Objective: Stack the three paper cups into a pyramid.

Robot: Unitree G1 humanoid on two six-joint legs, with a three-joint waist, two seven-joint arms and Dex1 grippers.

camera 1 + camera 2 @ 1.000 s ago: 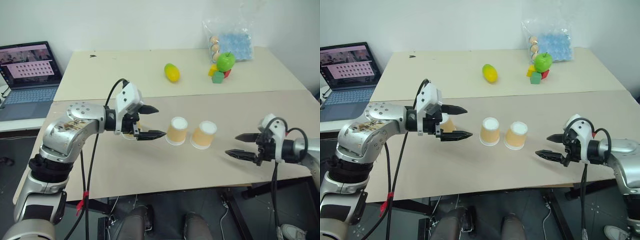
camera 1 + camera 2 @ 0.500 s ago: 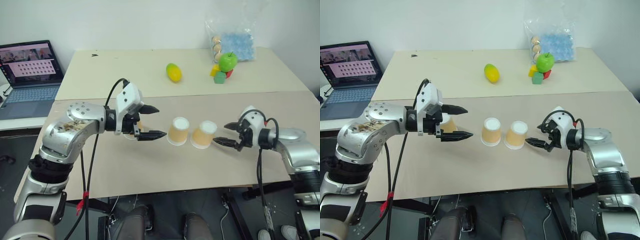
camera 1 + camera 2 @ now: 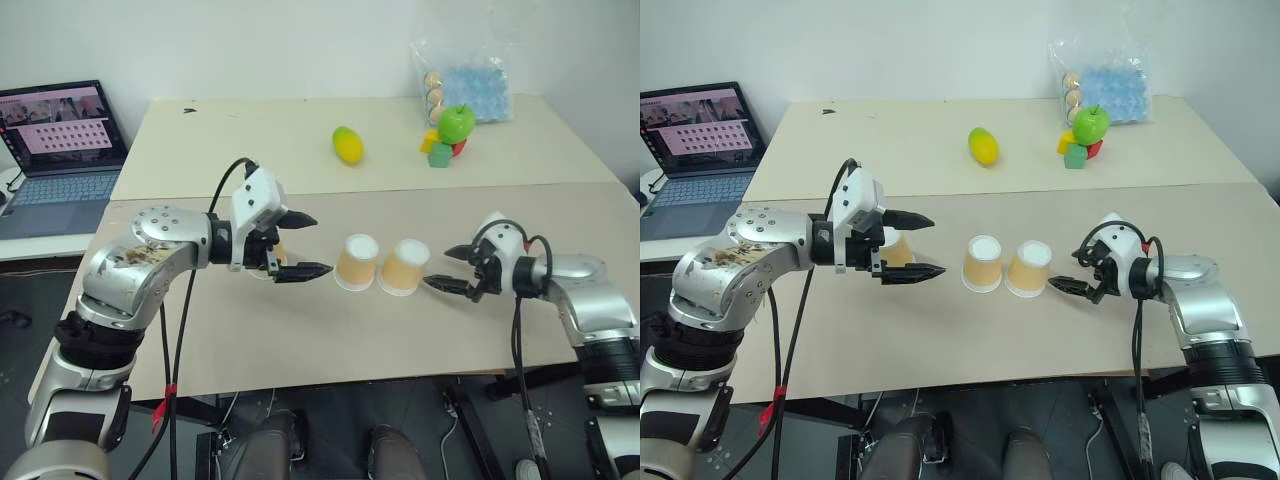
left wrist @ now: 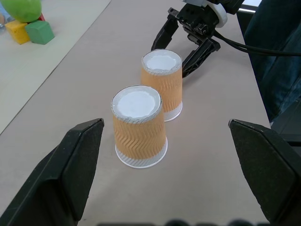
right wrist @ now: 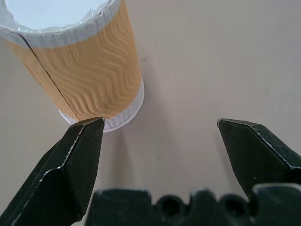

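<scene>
Two paper cups stand upside down side by side in the middle of the table, the left cup (image 3: 355, 262) and the right cup (image 3: 405, 268). A third cup (image 3: 895, 250) is partly hidden behind my left gripper (image 3: 320, 243). That gripper is open and empty, and it points at the pair from the left with a gap between. My right gripper (image 3: 438, 268) is open just right of the right cup. Its near fingertip (image 5: 89, 136) is close to that cup's (image 5: 80, 61) white rim, and I cannot tell whether they touch.
On the far table are a yellow-green mango (image 3: 346, 145), a green apple (image 3: 456, 123) with coloured blocks (image 3: 437, 153), and a plastic bag (image 3: 465, 85). A laptop (image 3: 60, 140) sits at the far left. The table's front edge (image 3: 330, 378) runs well below the cups.
My right gripper has swung in from the table's right side to just beside the right cup. The left gripper and the other two cups have stayed where they were, but the right cup has shifted slightly toward the left cup.
</scene>
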